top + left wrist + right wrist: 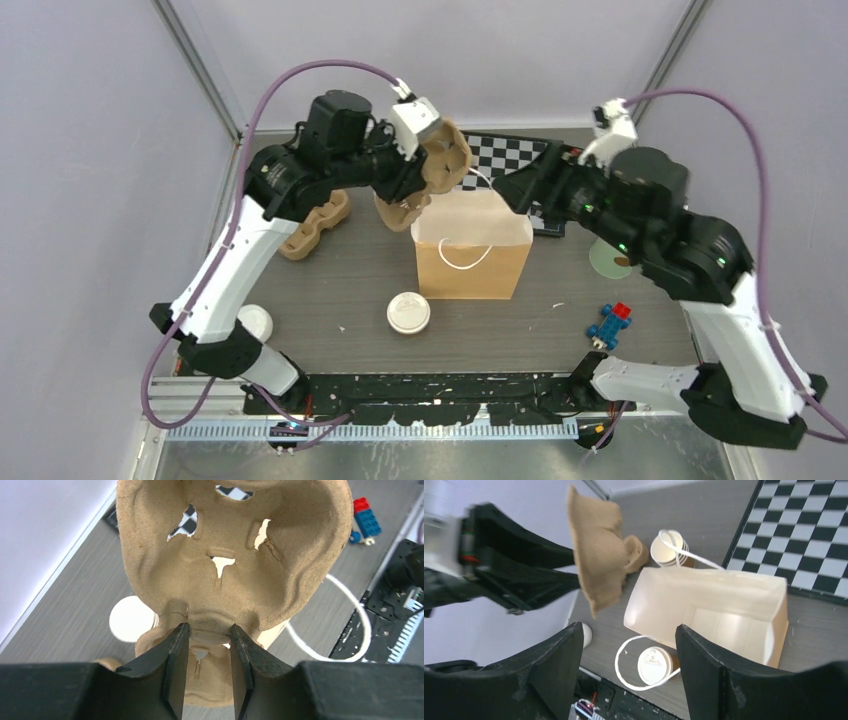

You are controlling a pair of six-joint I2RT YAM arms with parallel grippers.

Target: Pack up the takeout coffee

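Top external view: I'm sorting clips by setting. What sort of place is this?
Probably a robot lab cell: checkerboard calibration board, bare enclosure walls, left arm and right arm bolted to the table.

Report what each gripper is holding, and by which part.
The left gripper pinches the pulp cup carrier by its narrow middle. The right gripper is open over the brown paper bag, holding nothing.

The pulp tray [165,590] half hides a white disc [127,622], perhaps a cup.
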